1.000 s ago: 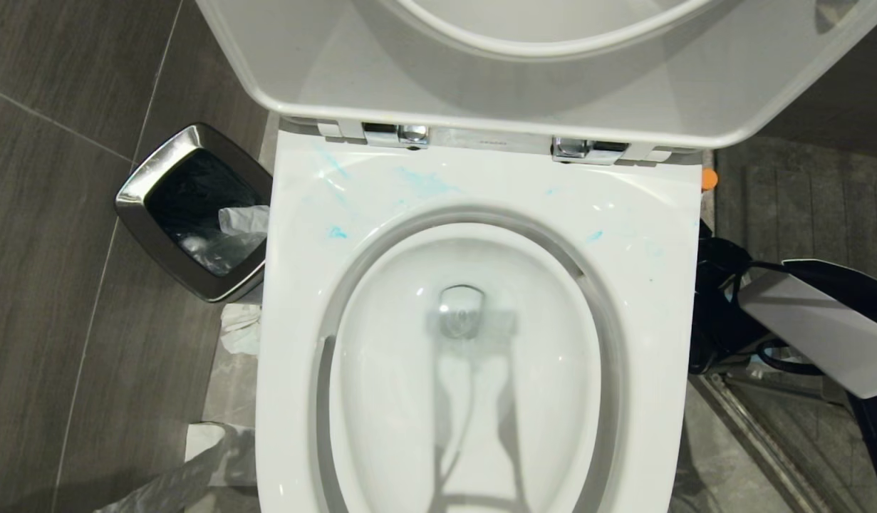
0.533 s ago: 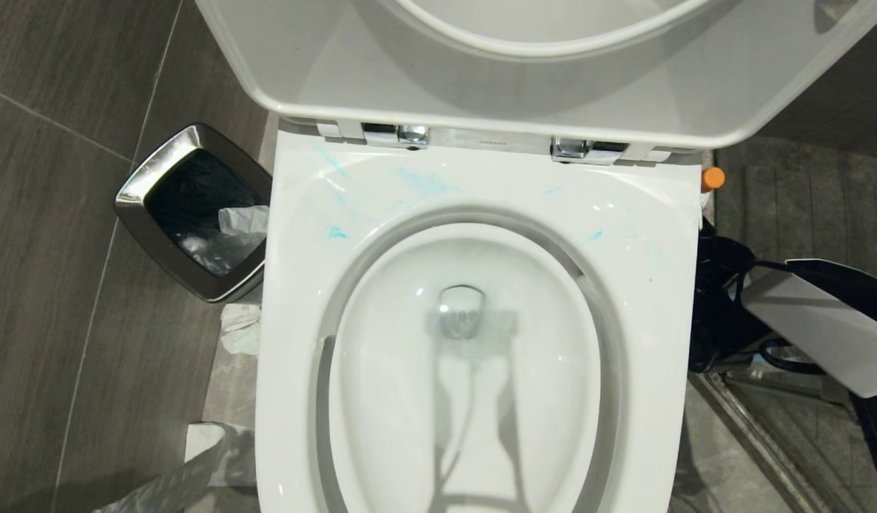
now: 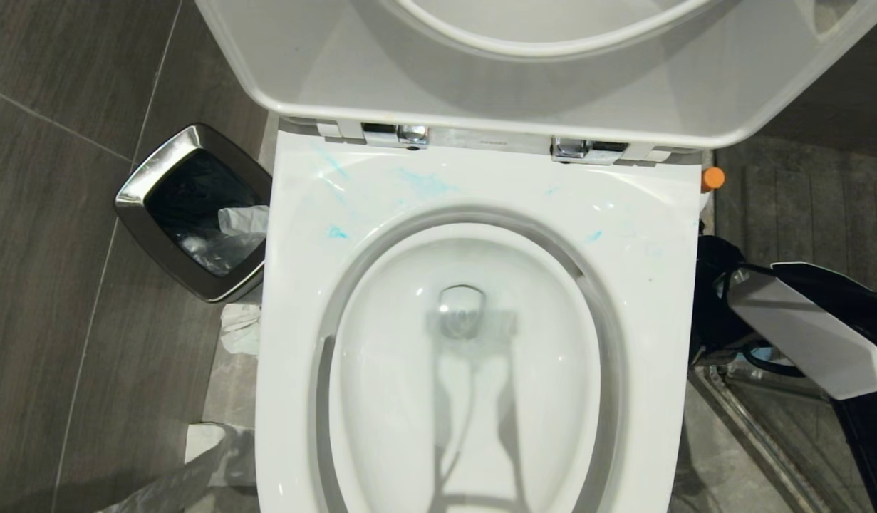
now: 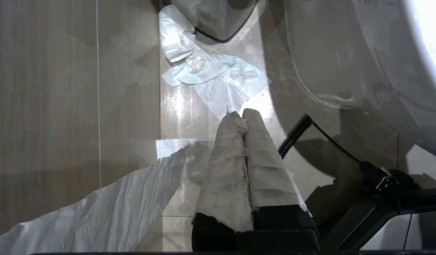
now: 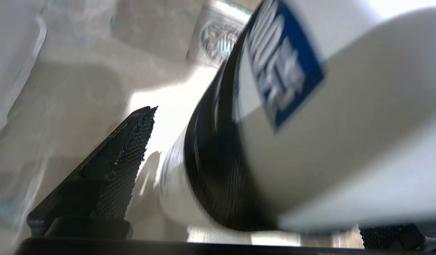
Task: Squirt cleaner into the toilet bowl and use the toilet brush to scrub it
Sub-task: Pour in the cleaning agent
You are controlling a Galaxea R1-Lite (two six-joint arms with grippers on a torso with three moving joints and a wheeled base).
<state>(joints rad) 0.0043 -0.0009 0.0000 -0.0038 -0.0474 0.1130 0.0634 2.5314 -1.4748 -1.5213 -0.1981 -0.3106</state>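
Note:
The white toilet bowl [image 3: 645, 235] fills the head view, seat and lid raised, with turquoise smears on the back of its rim. The cleaner's orange cap [image 3: 712, 178] peeks out past the rim's right rear corner. The toilet brush is out of view. My right arm [image 3: 801, 328] reaches down beside the bowl's right side. In the right wrist view my right gripper [image 5: 267, 141] is open, and a blurred whitish cylinder [image 5: 345, 134] with a blue label and dark ribbed band lies between the fingers, clear of the near finger. My left gripper [image 4: 239, 115] hangs shut over the floor.
A steel-rimmed bin [image 3: 142, 182] with a black liner stands left of the toilet. Crumpled tissues [image 4: 210, 74] and a paper strip [image 4: 97, 212] lie on the floor beside it. A metal floor rail [image 3: 759, 442] runs at the right. A coiled cable [image 4: 295, 136] hangs near the left gripper.
My right arm has shifted a little toward the toilet's side and back. The orange cap shows slightly more than a second ago. The left arm has kept still.

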